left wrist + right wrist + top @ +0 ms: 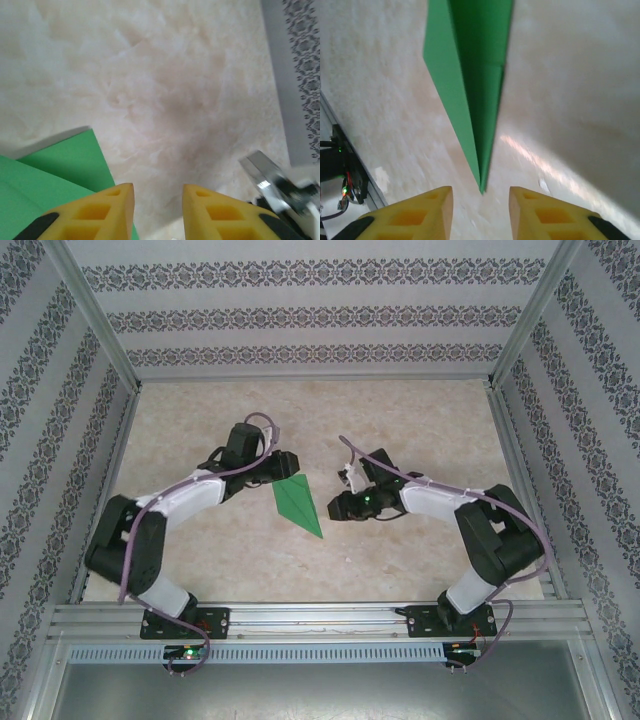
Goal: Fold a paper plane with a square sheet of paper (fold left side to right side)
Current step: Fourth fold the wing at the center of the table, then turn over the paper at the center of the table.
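Plane (pixel 472 100) lies loose, nose just before the right claw (pixel 480 194), tail beside the left claw (pixel 157 194), both seemingly half-open and empty.

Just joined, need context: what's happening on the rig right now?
Two arms are working on a green paper plane. It lies on the table between them, already a narrow pointed dart. The left gripper and right gripper both have jaws apart, neither holding it.
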Available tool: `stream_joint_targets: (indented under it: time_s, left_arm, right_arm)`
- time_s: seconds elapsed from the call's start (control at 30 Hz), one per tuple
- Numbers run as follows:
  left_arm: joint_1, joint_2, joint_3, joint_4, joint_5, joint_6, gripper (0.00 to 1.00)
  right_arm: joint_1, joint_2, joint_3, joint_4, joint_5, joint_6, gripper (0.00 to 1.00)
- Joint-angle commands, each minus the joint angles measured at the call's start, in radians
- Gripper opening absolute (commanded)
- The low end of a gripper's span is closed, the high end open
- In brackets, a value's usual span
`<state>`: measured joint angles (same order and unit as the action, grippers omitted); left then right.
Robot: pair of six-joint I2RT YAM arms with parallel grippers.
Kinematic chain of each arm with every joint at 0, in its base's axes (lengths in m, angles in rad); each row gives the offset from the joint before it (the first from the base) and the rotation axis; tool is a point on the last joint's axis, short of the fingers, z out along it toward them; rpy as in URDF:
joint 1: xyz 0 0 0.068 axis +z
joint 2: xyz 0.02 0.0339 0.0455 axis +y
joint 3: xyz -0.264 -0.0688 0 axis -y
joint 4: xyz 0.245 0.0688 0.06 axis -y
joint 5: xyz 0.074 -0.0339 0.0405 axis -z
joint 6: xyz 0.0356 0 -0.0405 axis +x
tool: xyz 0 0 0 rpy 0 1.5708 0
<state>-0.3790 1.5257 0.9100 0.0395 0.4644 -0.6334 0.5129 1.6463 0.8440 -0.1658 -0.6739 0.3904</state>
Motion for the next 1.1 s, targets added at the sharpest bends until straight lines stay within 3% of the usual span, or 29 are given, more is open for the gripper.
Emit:
stream_joint_targets:
  time_s: [0.0, 0.27, 0.47, 0.7, 0.87, 1.07]
  left_arm:
    - [0.025, -0.109, -0.079, -0.064, -0.098, 0.056, 0.34]
    - [0.080, -0.368, -0.236, -0.094, -0.186, 0.066, 0.41]
    - [0.103, -0.456, -0.285, -0.090, -0.195, 0.063, 0.45]
    - [0.112, -0.478, -0.286, -0.078, -0.167, 0.064, 0.47]
    - [0.114, -0.503, -0.291, -0.048, -0.142, 0.061, 0.48]
    - [0.117, -0.560, -0.290, -0.002, -0.077, 0.064, 0.51]
  right_arm:
    - [0.002, 0.066, 0.066, 0.042, -0.056, -0.094, 0.42]
    - [0.007, 0.204, 0.169, 0.118, -0.106, -0.113, 0.45]
    - [0.031, 0.261, 0.194, 0.148, -0.127, -0.105, 0.44]
    - [0.047, 0.285, 0.200, 0.167, -0.139, -0.085, 0.28]
    - [0.038, 0.257, 0.191, 0.164, -0.129, -0.085, 0.02]
    - [0.000, 0.128, 0.163, 0.166, -0.144, -0.087, 0.00]
